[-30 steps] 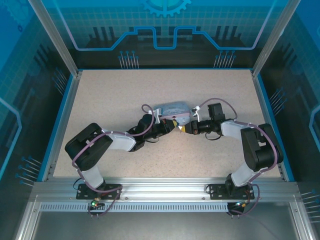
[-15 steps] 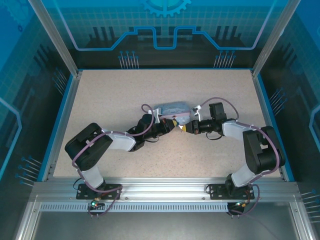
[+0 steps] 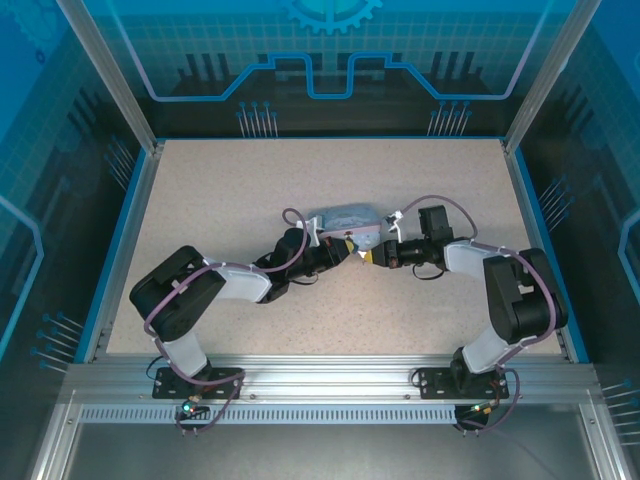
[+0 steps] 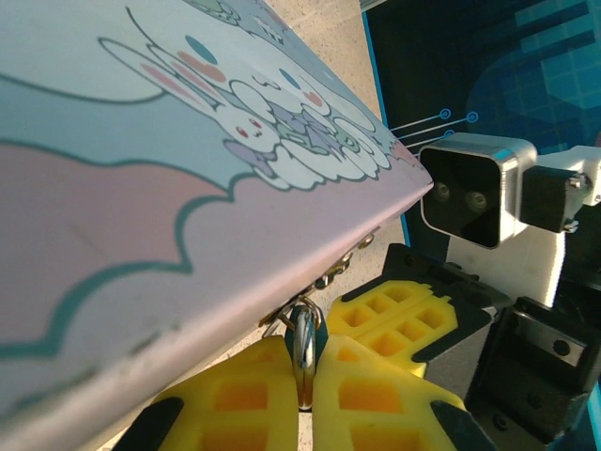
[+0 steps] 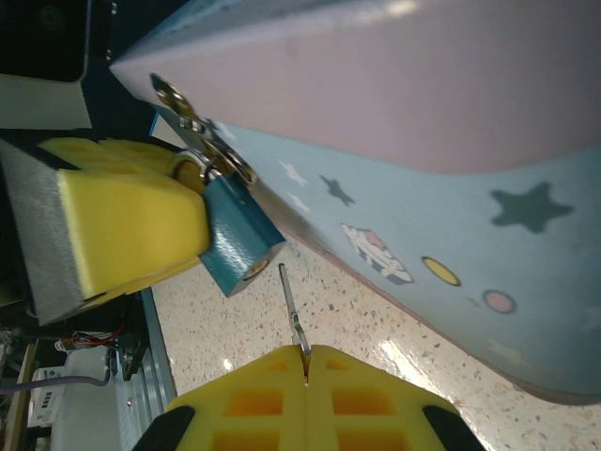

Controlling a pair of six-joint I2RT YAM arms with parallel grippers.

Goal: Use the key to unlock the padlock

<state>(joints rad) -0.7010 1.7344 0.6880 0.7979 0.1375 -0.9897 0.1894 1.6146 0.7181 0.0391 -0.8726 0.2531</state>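
A small teal padlock [image 5: 235, 240] with a brass keyhole hangs from the hasp of a pale blue cartoon tin [image 3: 345, 216]. My left gripper [image 4: 302, 376] is shut on the padlock [image 4: 303, 343], seen edge-on between its yellow fingers [image 5: 131, 225]. My right gripper [image 5: 306, 360] is shut on a thin silvery key [image 5: 291, 305]. The key's tip points up at the padlock's underside, just right of the keyhole and a small gap away. From above, both grippers meet at the tin's front edge, left [image 3: 343, 250] and right [image 3: 370, 256].
The tin [image 4: 141, 188] lies mid-table on the speckled tabletop [image 3: 250, 180], its side wall [image 5: 423, 141] close above the key. The left gripper's yellow fingers [image 4: 399, 319] sit just beyond the padlock. Blue walls and aluminium posts ring the table.
The right arm has shifted very slightly. Both grips and the tin stay as they were.
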